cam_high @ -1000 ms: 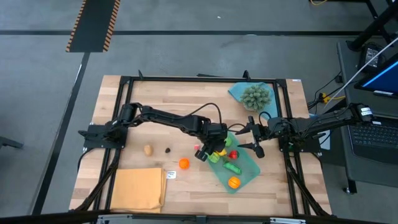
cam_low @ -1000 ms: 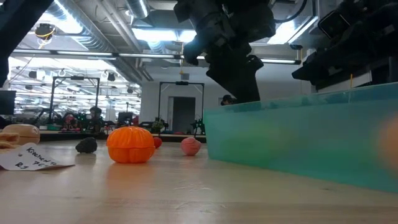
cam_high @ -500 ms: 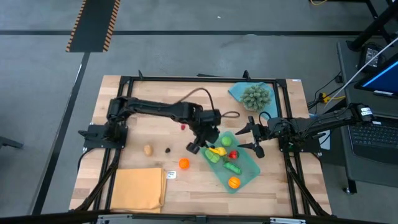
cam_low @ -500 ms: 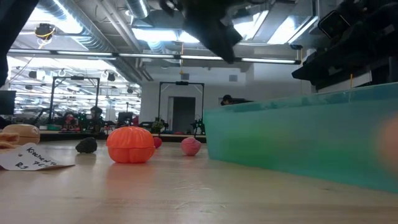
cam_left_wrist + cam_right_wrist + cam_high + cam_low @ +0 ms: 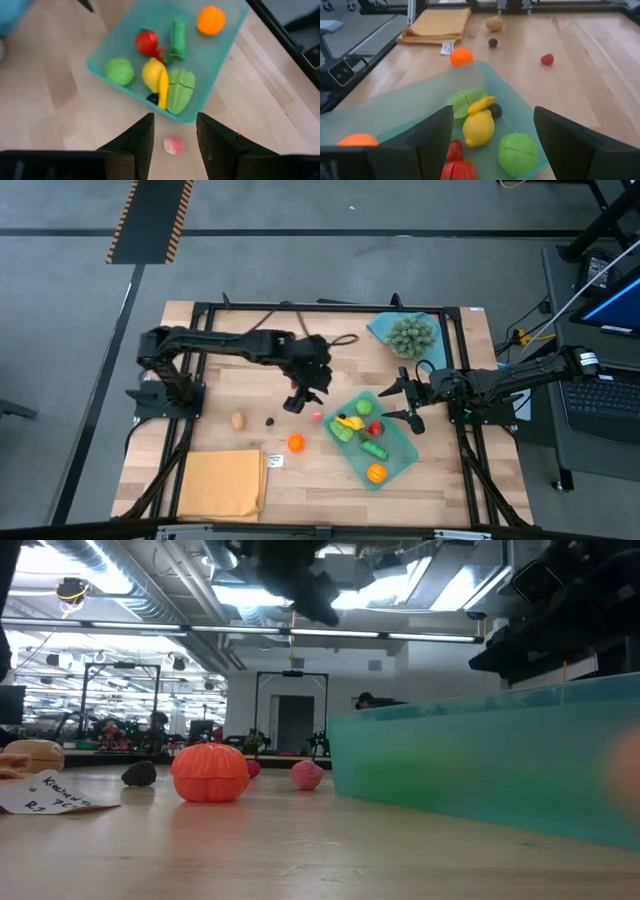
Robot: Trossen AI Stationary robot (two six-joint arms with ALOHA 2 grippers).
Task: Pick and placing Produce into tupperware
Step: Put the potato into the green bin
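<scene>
Your left gripper (image 5: 297,402) hangs open and empty above the pink piece (image 5: 316,417), just outside the tupperware (image 5: 400,461) near the counter's middle. Your right gripper (image 5: 412,402), also open, waits at its far rim.

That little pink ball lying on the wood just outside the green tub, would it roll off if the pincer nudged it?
Probably. The pink piece looks round and rests free on smooth bare wood, so a sideways nudge would likely send it rolling. It seems tiny beside the tupperware, so likely light. The open left pincer sits above it, fingers either side.
</scene>
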